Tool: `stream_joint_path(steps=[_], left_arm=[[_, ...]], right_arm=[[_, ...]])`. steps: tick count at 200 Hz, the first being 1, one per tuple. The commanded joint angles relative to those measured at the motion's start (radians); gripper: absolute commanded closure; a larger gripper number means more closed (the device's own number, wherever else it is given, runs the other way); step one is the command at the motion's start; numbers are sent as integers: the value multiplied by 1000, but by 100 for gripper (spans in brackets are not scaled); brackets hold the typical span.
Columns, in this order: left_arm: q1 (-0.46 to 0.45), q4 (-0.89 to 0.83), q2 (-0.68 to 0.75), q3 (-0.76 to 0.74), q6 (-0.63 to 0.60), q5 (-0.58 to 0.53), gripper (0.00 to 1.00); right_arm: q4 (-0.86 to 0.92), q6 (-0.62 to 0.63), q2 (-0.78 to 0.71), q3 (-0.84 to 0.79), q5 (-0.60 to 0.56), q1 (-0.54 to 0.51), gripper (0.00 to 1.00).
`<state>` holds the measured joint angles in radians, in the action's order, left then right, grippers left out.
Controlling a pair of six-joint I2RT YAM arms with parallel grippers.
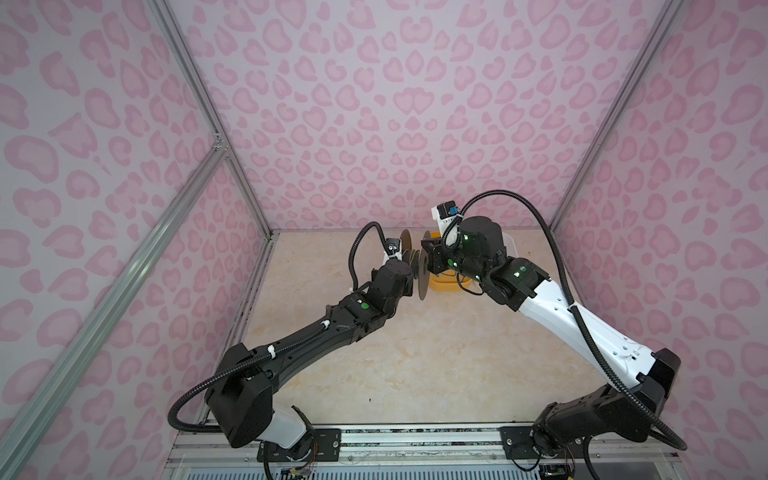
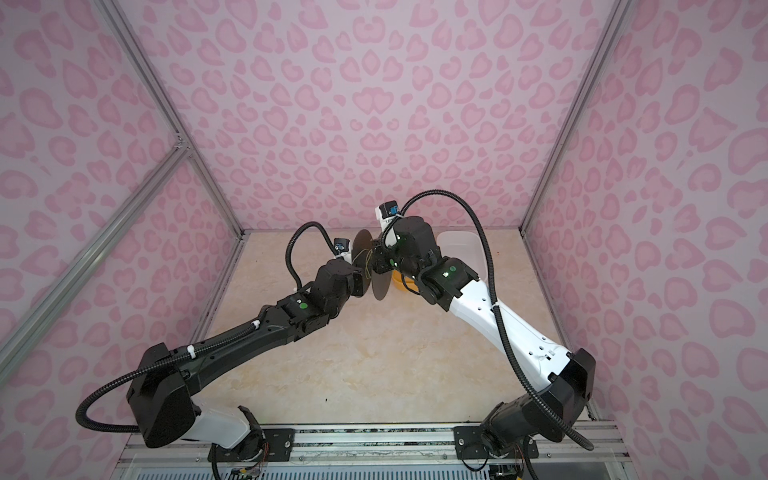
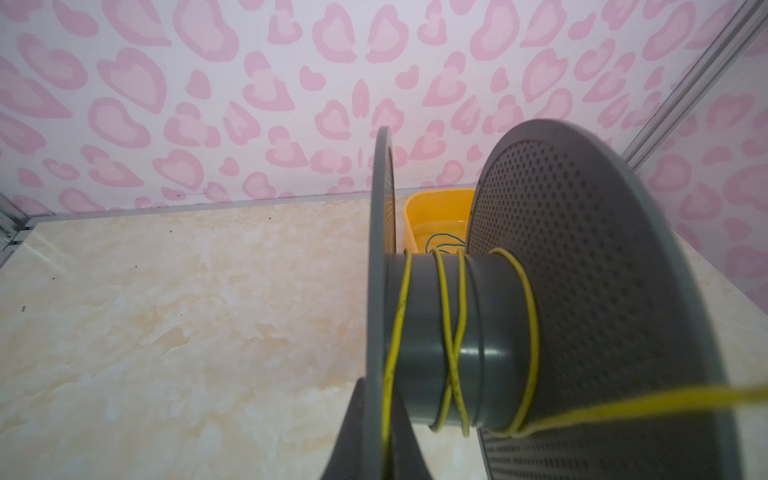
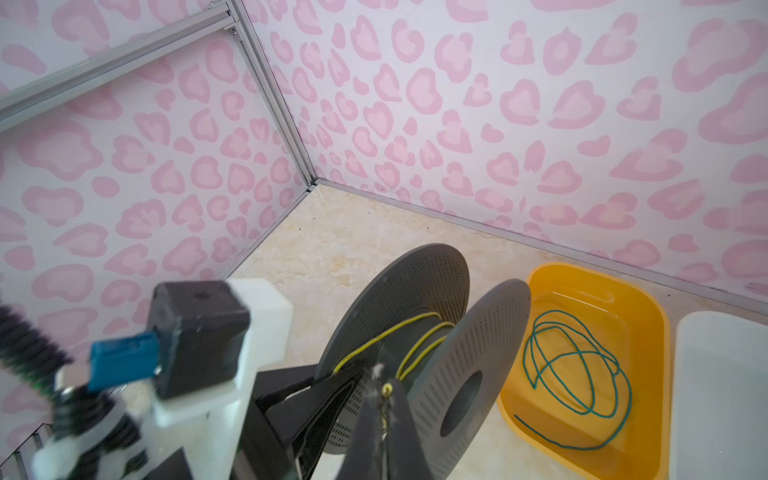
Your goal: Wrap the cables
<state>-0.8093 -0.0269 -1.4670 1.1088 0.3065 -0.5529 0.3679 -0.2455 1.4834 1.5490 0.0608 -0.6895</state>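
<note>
Left tool is clamped on 1 flange of the spool to steady it, while right tool is pinched shut on the yellow cable end, likely to tension its 4 loose turns; the green cable lies in the yellow tub just beyond the spool.

Wide bare desk across the lower middle of both top views, open for passage. Blocked at upper centre by grey spool, yellow tub near it, white tub further right.
</note>
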Motion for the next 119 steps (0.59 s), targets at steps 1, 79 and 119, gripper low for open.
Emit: stream_joint_path(steps=[1,79,119], left_arm=[[-26,-145,36,-57,-110,-67,96],[-116,-209,277,-200,-163,-9,96],[-150,-269,324,-235,-124,-15,96]], right_arm=[[-198,-5,1,33,43,22,100],[-268,-126,28,12,255,190,100],[-374,-234,65,-1,335,251,100]])
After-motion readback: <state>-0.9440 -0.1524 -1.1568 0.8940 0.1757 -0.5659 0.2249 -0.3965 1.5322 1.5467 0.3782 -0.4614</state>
